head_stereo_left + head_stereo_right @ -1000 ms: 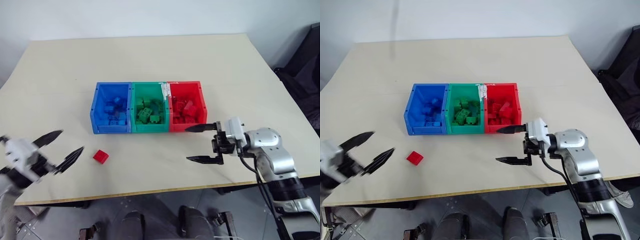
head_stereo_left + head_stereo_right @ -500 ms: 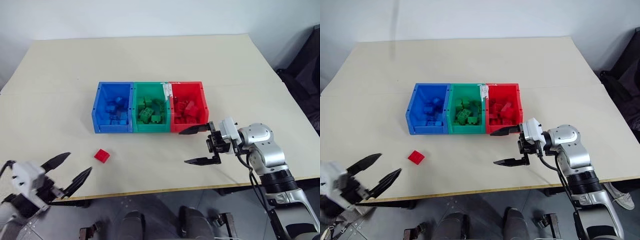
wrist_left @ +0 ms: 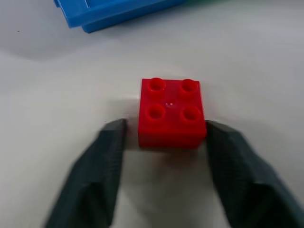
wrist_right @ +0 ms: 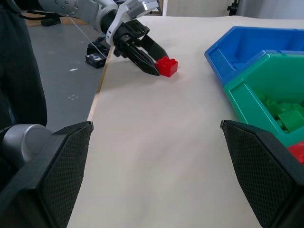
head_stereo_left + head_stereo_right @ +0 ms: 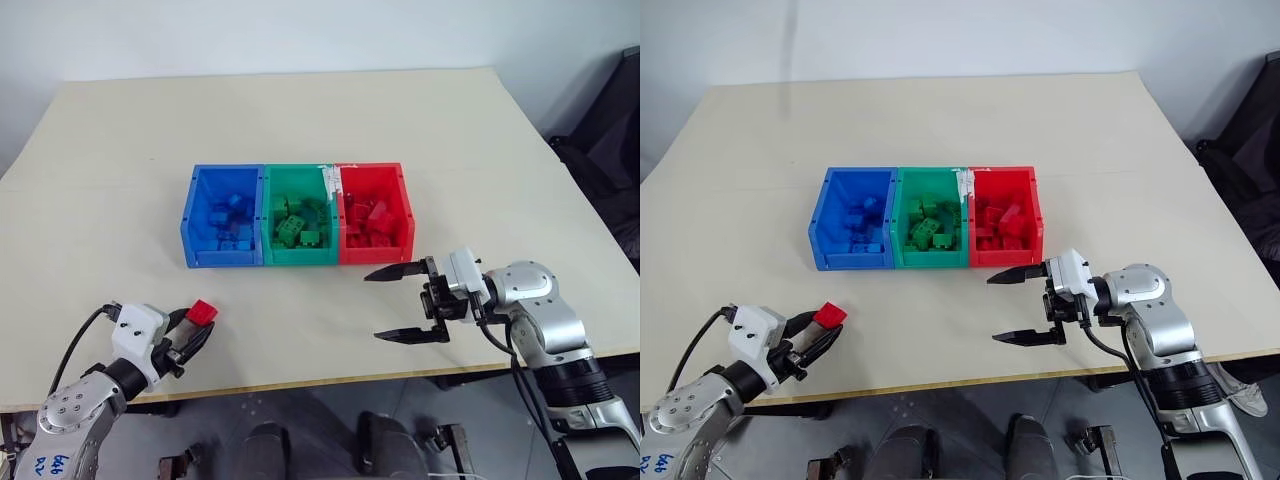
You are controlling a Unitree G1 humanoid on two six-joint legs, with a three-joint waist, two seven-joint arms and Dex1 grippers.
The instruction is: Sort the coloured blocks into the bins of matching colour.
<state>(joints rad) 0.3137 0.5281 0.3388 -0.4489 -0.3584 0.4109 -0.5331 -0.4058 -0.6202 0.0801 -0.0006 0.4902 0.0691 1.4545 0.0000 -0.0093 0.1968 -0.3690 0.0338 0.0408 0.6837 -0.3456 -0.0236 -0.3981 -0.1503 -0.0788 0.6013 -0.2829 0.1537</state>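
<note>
You have a smooth, matte, pale beige worktop [image 5: 300,120] in front of you, rectangular with a thin wooden edge. On it sits a row of three glossy, straight-walled plastic boxes joined side to side: the blue bin [image 5: 222,217], the green bin [image 5: 300,213] and the red bin [image 5: 375,212]. Each holds a loose pile of studded bricks of its own colour. A strip of white tape sits on the wall shared by the green and red bins.

The one loose piece is the red block [image 3: 172,113], a square, shiny brick with four round studs on top, lying flat on the worktop near the front edge, well in front of the blue bin. Your left tool [image 3: 166,137] has its two black, finely textured fingers on either side of the block: one pad looks to be touching a side face, while the other shows a thin sliver of worktop before the opposite face. So the fingers are drawn in around the block, but they have not actually clamped it yet.

Your right tool [image 5: 405,303] hangs just in front of the red bin, pointing across toward the left, its fingers spread wide with nothing between them. Open worktop lies between the block and the bins.
</note>
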